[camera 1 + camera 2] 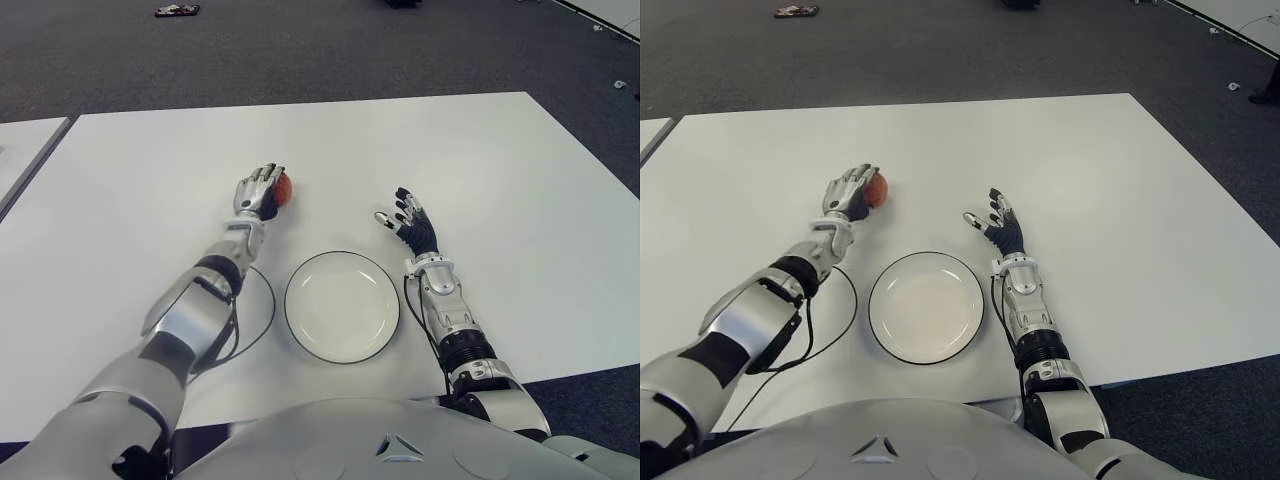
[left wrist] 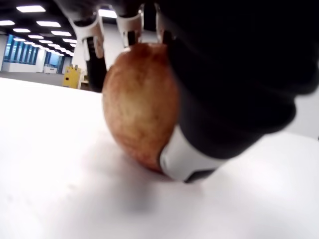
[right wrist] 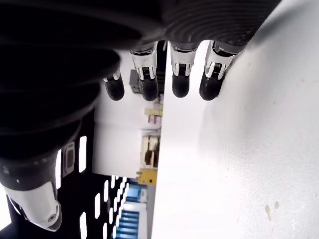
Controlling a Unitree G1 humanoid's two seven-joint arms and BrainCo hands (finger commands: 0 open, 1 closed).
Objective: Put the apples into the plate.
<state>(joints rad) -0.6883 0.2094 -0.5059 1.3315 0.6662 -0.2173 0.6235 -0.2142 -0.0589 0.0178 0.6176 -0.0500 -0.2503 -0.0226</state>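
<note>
Beyond the plate [image 1: 342, 305], the left hand [image 1: 258, 192] cups the apple [image 1: 283, 187] against the table [image 1: 500, 180], right hand [image 1: 410, 222] spread empty; a loose wrap could let it roll

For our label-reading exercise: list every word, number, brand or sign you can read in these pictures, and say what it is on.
None can be read.
The apple, plate and table carry no print.
The left hand around the apple and the open right hand show no markings.
The dark item on the floor is too small to tell.
</note>
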